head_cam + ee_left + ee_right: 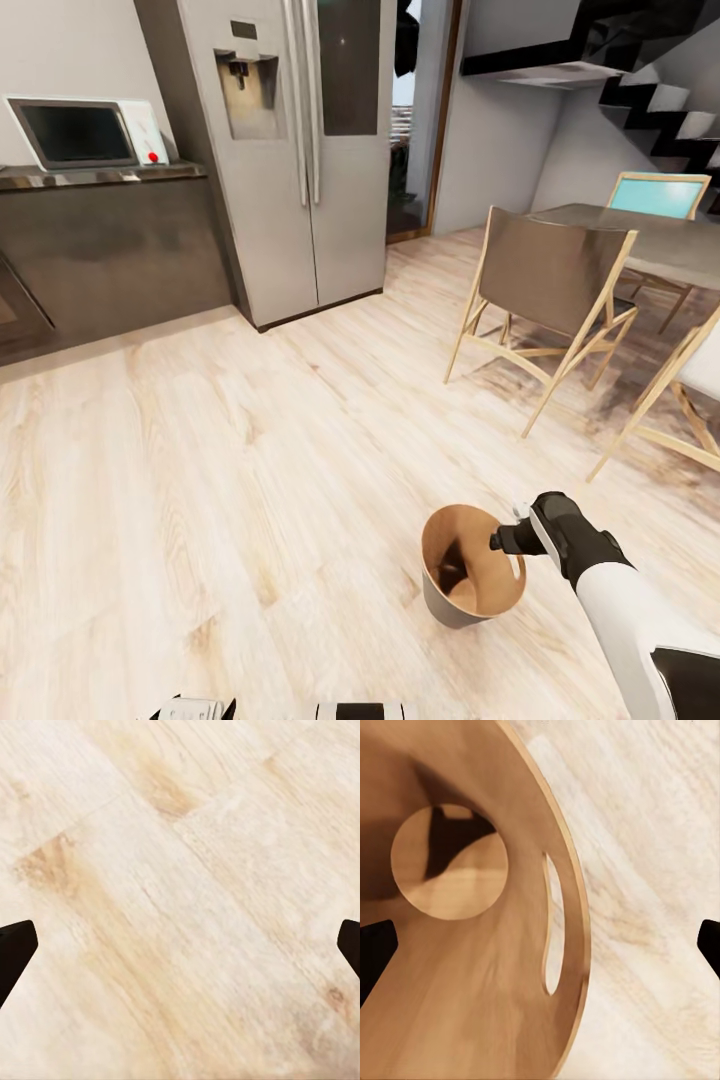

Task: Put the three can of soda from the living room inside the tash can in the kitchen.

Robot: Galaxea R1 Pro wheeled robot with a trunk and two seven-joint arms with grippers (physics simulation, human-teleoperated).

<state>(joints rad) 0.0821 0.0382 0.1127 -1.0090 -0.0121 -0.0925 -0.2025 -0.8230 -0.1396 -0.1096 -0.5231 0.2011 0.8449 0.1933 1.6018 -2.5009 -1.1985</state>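
My right fingers [540,937] spread wide, holding nothing, poised over the rim of the tash can [470,570], which stands on the kitchen floor [200,480]. My left fingers [180,945], equally open and empty, face bare boards.

The trash can [470,580] stands on the wood floor [200,480], with the right gripper [500,541] over its rim. Behind it to the left is the fridge [290,150], beside a counter [100,178] bearing a microwave [75,133]. Chairs [550,290] and a table [640,225] stand to the right.
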